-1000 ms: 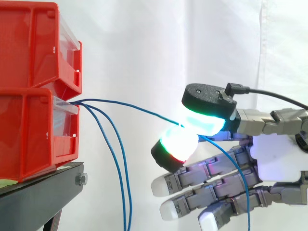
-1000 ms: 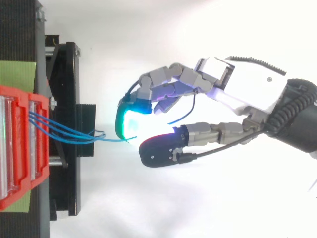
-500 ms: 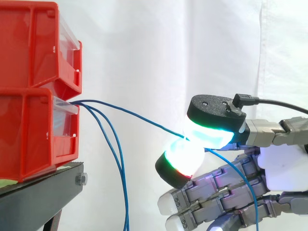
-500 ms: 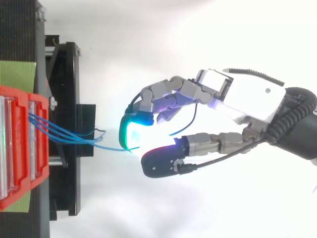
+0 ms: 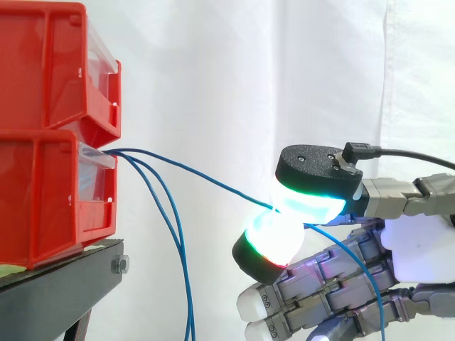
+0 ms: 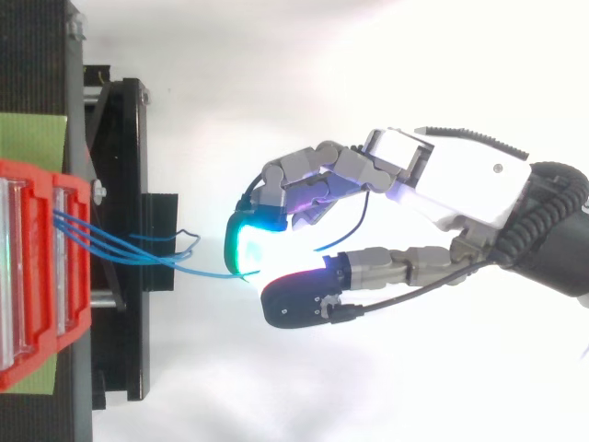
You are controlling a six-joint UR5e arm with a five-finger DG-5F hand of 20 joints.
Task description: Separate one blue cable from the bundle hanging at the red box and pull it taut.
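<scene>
Blue cable [image 5: 206,177] pinched by robot hand [image 5: 419,245] beside red box [image 5: 50,192].

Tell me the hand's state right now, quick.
Hand: shut on one blue cable, pinched between two glowing fingertip pads, apart from the other cables hanging at the red bin.

Side camera level, close; top overhead, perhaps farther; sharing bins [image 5: 50,199].
</scene>
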